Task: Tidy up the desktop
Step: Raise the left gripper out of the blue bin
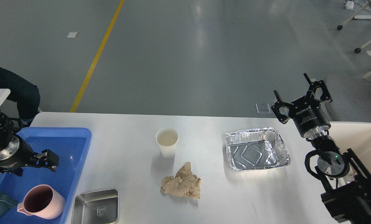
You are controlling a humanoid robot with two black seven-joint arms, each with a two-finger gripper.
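Pink mug (41, 201) sits in blue tray (65, 146), 8 o'clock. Left pincer (49, 158) above it, empty (spread unclear). Right pincer (299, 93) wide open, empty. Next, likely: left arm up and away from tray.

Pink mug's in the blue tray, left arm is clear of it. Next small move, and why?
Probably raise the left end effector up and away from the blue tray: the pink mug already sits there. The right end effector hangs open over the far edge.
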